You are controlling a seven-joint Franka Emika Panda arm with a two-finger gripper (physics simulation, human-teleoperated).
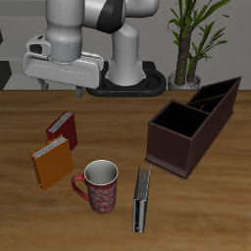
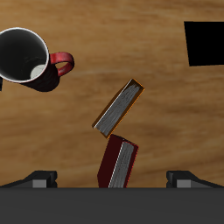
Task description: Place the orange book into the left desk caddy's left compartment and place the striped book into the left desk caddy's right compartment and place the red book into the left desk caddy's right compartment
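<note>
Above the red book (image 1: 61, 125) and orange book (image 1: 52, 163), the pincer (image 2: 112, 179) hangs pointing down, fingers apart.

A wooden desk (image 1: 118, 230) fills most of the exterior view, its top a warm mid-brown with long grain streaks running across its width and a soft, even sheen. The wrist view shows the same planked surface with darker grain lines and knots. Behind the desk's far edge stands a plain pale grey wall (image 1: 20, 25), flat and featureless, with no window or door in sight. A potted plant (image 1: 194, 29) with long, narrow green leaves and slim stalks rises at the back from a pale pot. Light is diffuse and even, casting only faint, short shadows on the wood.
</note>
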